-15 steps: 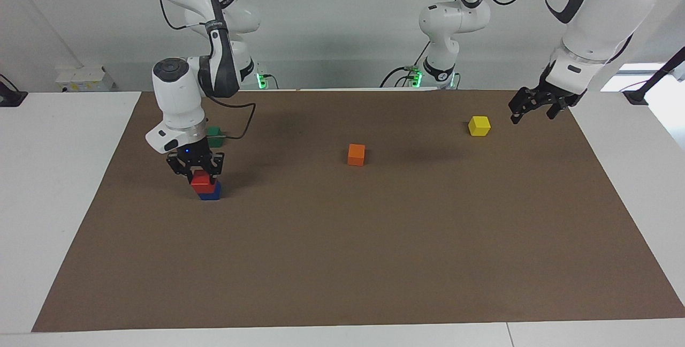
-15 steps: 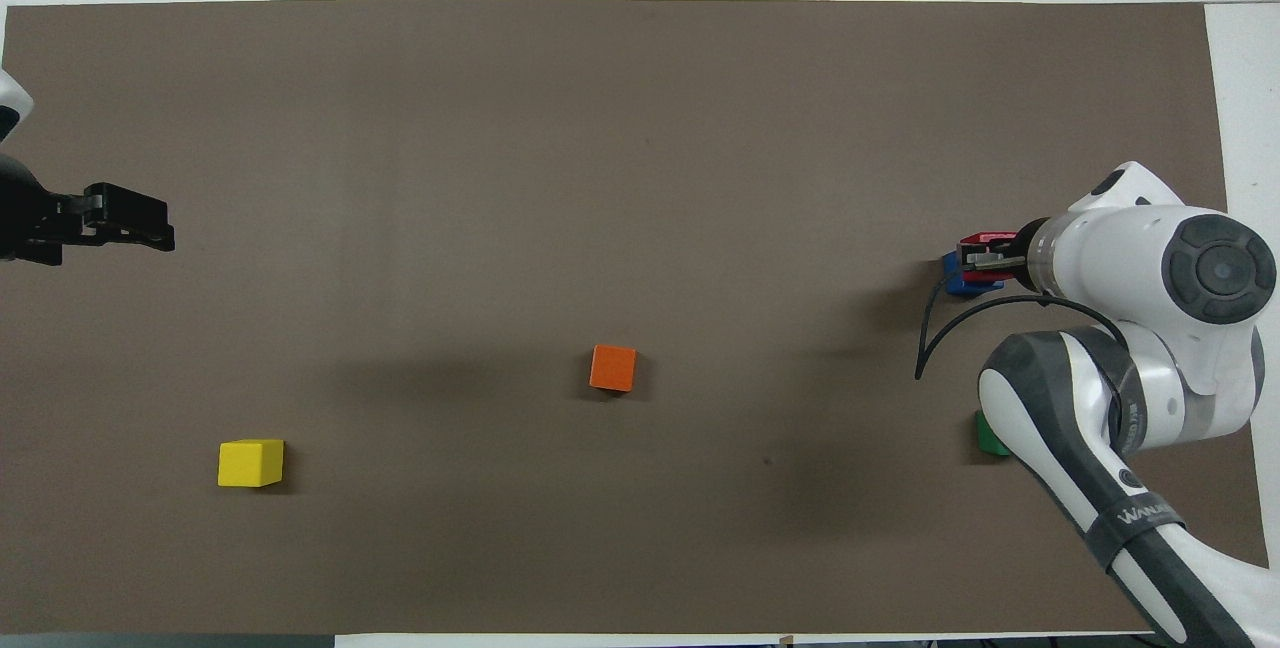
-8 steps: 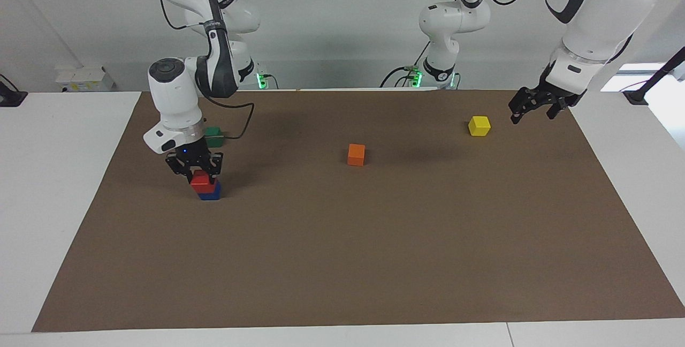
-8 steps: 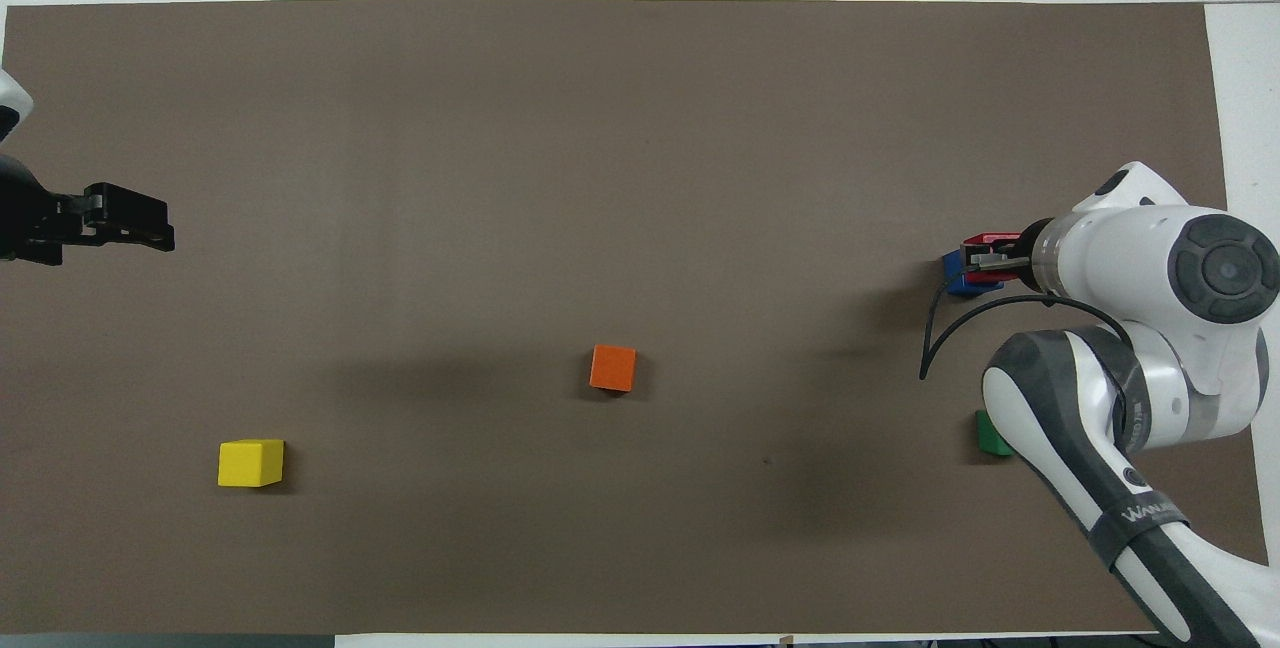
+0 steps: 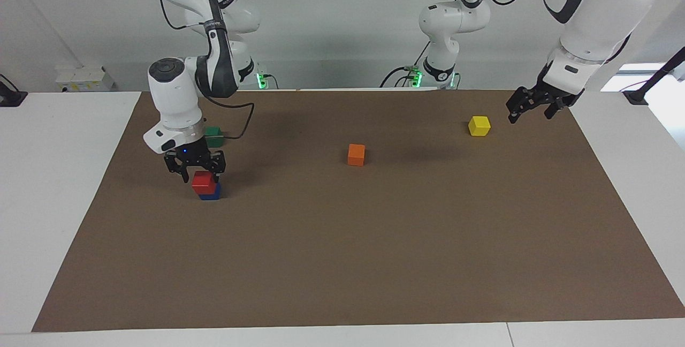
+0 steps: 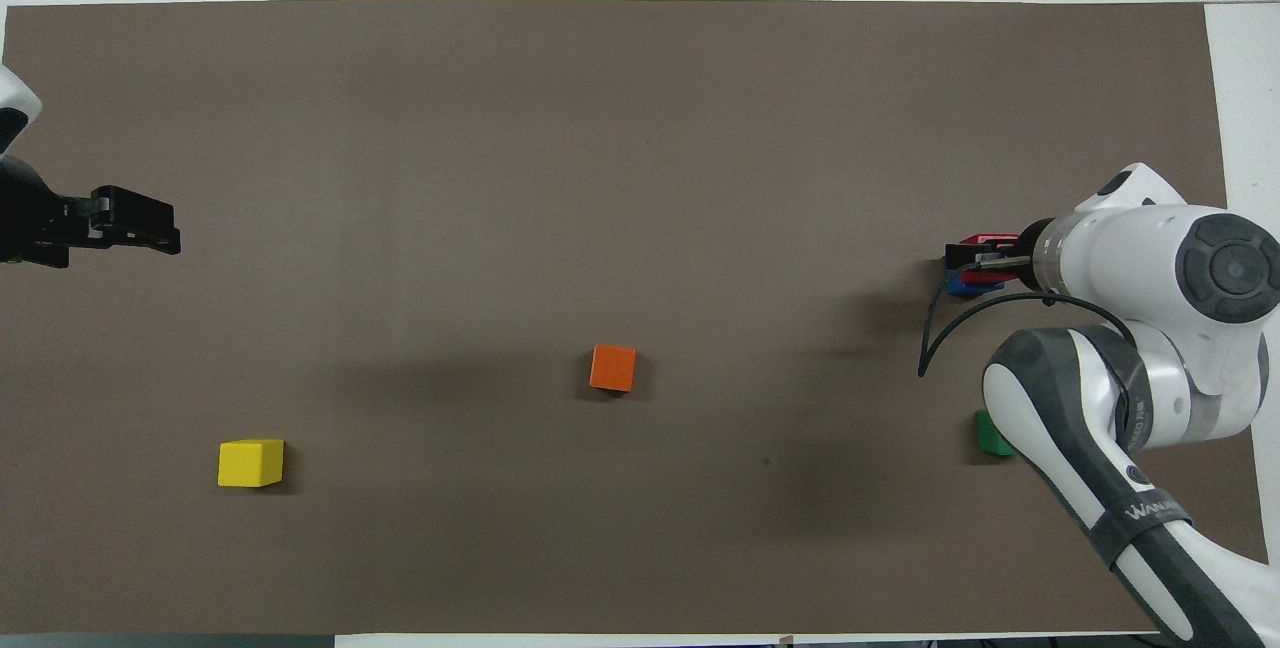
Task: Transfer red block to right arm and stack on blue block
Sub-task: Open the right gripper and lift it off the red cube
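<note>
Sat red block (image 5: 203, 182) on blue block (image 5: 210, 194) at nine o'clock on the mat, right gripper (image 5: 195, 171) open wide around its top, holding nothing, left gripper (image 5: 532, 110) waiting, fingers apart; might have bumped stack over lifting crooked.

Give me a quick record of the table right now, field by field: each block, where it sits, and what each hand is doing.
red block: small glossy red cube, resting on the deep-blue cube, toward the right arm's end
right hand: open, fingers either side of the red cube's top
left hand: open, waiting in the air beside the yellow cube
orange cube: mid-table, alone
green cube: nearer to the robots than the stack
surface: brown mat
</note>
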`<state>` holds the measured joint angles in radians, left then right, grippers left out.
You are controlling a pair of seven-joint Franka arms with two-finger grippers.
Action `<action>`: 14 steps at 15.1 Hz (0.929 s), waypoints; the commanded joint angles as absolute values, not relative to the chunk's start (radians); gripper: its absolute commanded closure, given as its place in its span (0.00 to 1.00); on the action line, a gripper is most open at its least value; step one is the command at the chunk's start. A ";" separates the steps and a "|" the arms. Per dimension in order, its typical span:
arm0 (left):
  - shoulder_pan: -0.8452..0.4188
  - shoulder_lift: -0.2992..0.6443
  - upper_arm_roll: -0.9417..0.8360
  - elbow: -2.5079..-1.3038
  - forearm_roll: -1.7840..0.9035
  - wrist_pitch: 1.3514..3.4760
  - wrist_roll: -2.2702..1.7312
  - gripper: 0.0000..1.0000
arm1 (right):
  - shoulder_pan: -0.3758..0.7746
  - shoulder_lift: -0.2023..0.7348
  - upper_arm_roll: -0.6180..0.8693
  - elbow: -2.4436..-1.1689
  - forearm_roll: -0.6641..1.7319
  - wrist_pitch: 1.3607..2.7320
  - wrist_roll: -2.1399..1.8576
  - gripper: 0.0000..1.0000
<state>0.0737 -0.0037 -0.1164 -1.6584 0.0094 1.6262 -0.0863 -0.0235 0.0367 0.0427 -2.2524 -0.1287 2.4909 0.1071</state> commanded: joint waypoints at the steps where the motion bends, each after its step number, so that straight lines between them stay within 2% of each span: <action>1: 0.080 -0.026 -0.118 -1.674 -0.006 1.611 -0.077 0.00 | -0.031 0.026 0.051 -2.211 -0.098 2.443 0.072 0.00; 6: 0.077 -0.035 -0.126 -1.674 -0.006 1.609 -0.078 0.00 | -0.028 0.023 0.064 -1.938 -0.057 2.030 0.061 0.00; 9: 0.077 -0.035 -0.124 -1.674 -0.006 1.612 -0.084 0.00 | -0.029 0.015 0.063 -1.801 0.002 1.875 0.031 0.00; 14: 0.081 -0.035 -0.123 -1.675 -0.006 1.603 -0.084 0.00 | -0.046 0.006 0.052 -1.580 0.003 1.499 -0.095 0.00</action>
<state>0.0735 -0.0168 -0.1237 -1.6591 0.0082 1.6161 -0.0865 -0.0235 -0.0084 0.0544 -1.6672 -0.0207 1.6163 -0.0245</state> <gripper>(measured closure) 0.000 0.000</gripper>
